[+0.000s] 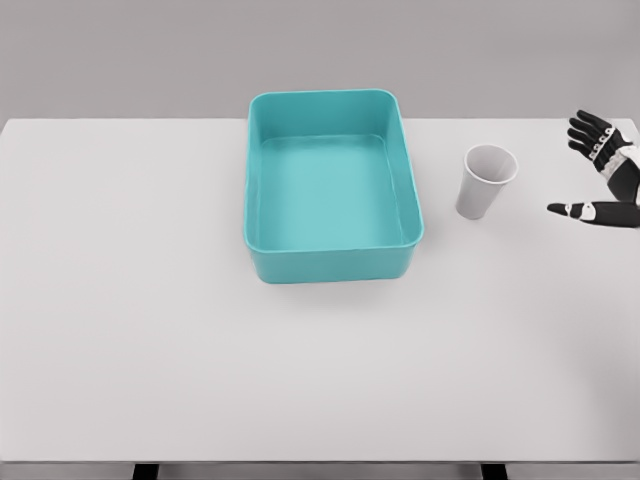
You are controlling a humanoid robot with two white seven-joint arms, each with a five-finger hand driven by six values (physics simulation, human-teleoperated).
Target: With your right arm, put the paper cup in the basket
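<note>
Up close, a big white table (300, 380), bare and flat, with 2 dark legs peeking out under the front edge. Farther back, near the middle, a teal basket (333, 262), shaped like a box with round corners, open on top and with nothing inside. Just to the right of the basket, not touching it, 1 white paper cup (487, 181), standing up straight with the open end on top. Way over at the right edge, the right hand (608, 175), black and white, only partly in the picture. Fingers (590, 131) spread apart, thumb sticking out toward the cup, holding nothing. A gap of bare table between hand and cup. Behind the table, a plain gray wall (320, 50).
</note>
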